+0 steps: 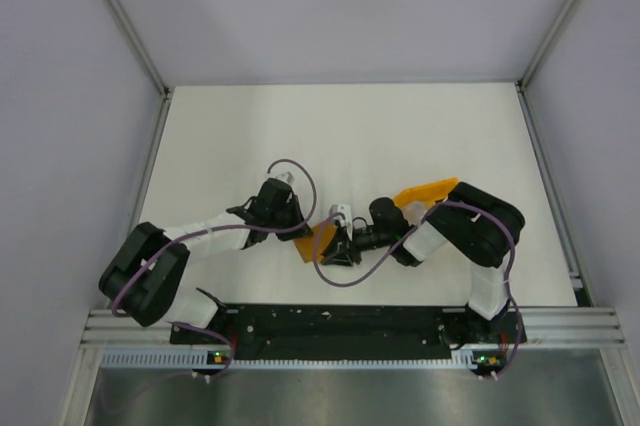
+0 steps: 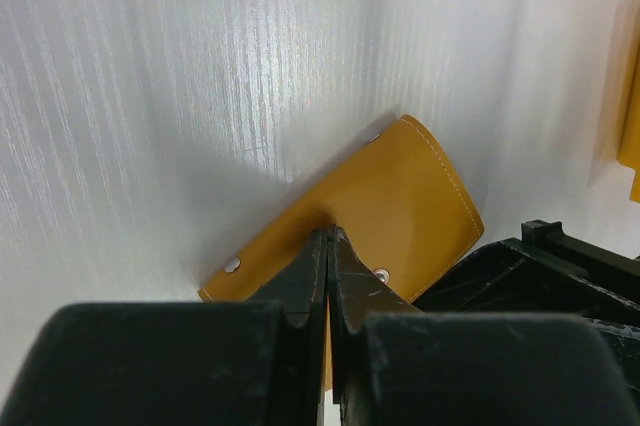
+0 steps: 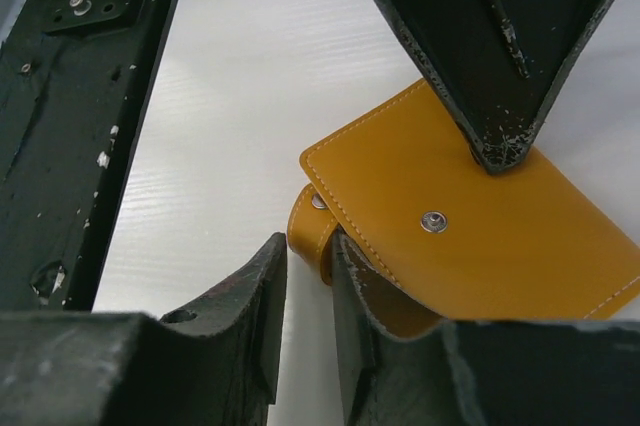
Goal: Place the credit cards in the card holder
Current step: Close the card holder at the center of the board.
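Observation:
The card holder (image 1: 318, 243) is an orange wallet lying on the white table between my two grippers; it also shows in the left wrist view (image 2: 400, 196) and the right wrist view (image 3: 480, 246). My left gripper (image 2: 330, 234) is shut, its tips pressing down on the wallet's top cover; its fingers (image 3: 500, 66) show in the right wrist view. My right gripper (image 3: 308, 242) is open by a narrow gap at the wallet's snap strap (image 3: 312, 236), with one finger (image 3: 365, 291) tucked under the cover. No credit card is in view.
A second orange flat piece (image 1: 425, 191) lies by the right arm's elbow and shows at the edge of the left wrist view (image 2: 630, 146). The black base rail (image 3: 70, 116) runs along the near table edge. Side rails (image 1: 150, 161) bound the table.

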